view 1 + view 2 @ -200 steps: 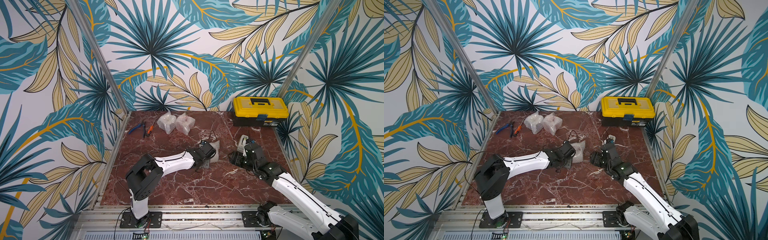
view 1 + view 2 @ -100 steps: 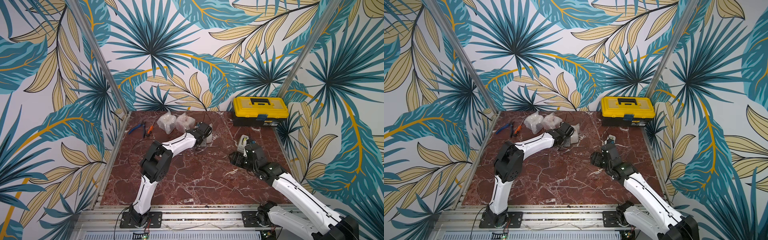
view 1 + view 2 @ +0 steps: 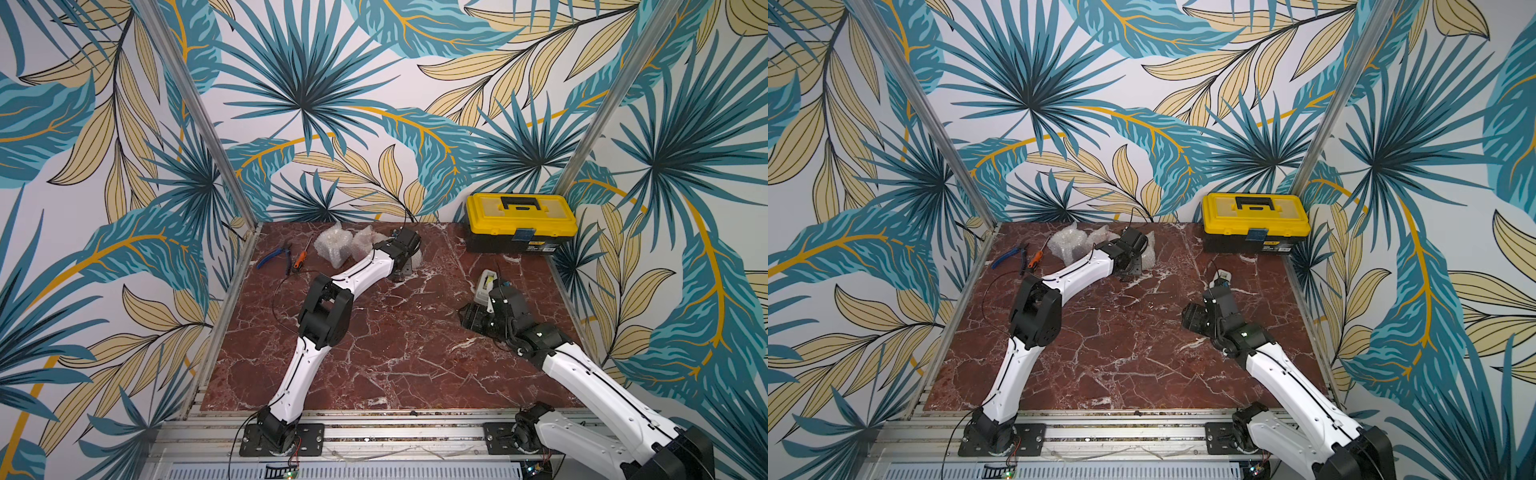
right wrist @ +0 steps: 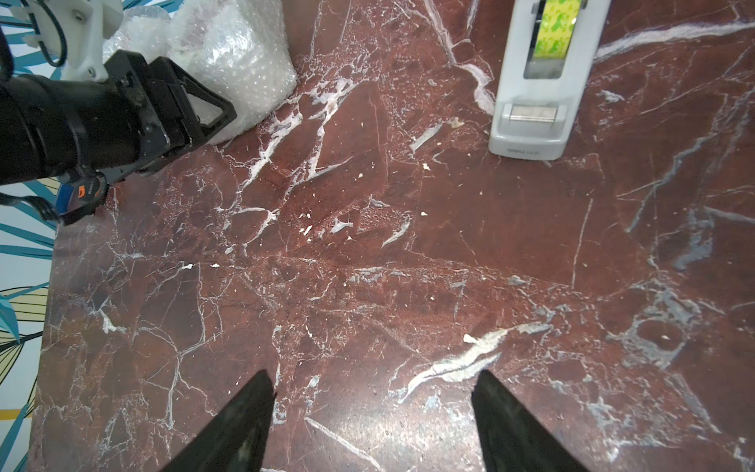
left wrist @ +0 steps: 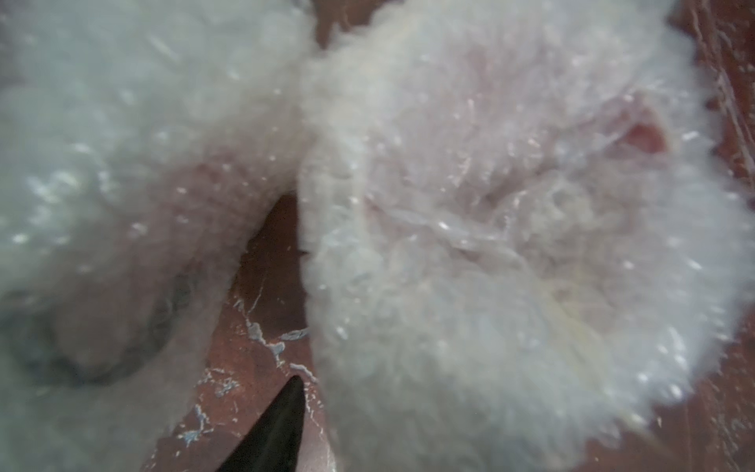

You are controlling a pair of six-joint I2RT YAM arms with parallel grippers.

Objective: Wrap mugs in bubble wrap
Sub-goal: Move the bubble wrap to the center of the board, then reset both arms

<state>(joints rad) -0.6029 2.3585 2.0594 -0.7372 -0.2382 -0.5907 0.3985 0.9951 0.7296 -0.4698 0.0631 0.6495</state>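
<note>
Marble table [image 3: 395, 353], bubble wrap bundles [image 3: 332, 247] parked at 12 o'clock; right claw [image 4: 374, 392] spread wide, empty; left claw [image 4: 216, 110] can't be told.

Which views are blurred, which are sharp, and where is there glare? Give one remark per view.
Left wrist view: the bubble wrap fills the frame, smeared and out of focus. Right wrist view: sharp; the tape dispenser is crisp, with soft glare on the marble table by the right gripper. Both top views: evenly lit and sharp, the yellow toolbox clear.
</note>
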